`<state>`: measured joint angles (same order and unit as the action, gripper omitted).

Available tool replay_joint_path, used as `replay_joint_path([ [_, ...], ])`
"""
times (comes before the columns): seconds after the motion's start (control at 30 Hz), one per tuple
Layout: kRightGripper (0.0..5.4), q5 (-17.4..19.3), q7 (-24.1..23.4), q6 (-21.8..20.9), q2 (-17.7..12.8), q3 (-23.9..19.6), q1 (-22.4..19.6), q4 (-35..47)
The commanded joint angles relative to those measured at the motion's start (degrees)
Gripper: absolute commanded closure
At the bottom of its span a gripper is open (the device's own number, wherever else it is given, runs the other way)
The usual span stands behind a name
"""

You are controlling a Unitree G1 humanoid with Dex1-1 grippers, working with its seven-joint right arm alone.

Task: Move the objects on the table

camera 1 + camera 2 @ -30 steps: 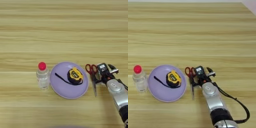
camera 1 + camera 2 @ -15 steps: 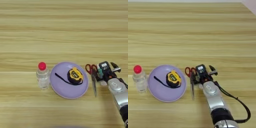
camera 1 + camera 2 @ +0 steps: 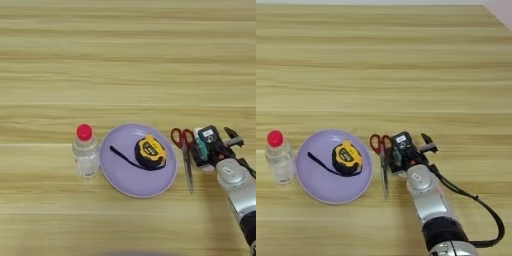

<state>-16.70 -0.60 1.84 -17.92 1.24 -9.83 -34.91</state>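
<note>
Item: glue stick, white with a teal-green label, on the table just right of the scissors. My right gripper sits directly over it; I cannot tell how its fingers stand.

Item: scissors, red loops toward the far side, steel blades pointing back at me, lying just left of the gripper, between it and the purple plate holding a yellow tape measure.

A broad light wooden table of pale yellowish planks with lengthwise grain fills the view.
</note>
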Motion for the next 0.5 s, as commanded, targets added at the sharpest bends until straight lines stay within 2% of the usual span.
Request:
replay_joint_path([
  [0.03, 0.03, -0.91, -0.05, 0.01, -2.15, 0.62, -2.55, 0.99],
  [0.3, 0.03, -0.82, -0.32, 0.2, -2.26, 0.58, -3.23, -0.47],
  [0.5, 0.03, 2.73, 2.54, 1.35, -0.98, -1.09, -3.57, -1.55],
])
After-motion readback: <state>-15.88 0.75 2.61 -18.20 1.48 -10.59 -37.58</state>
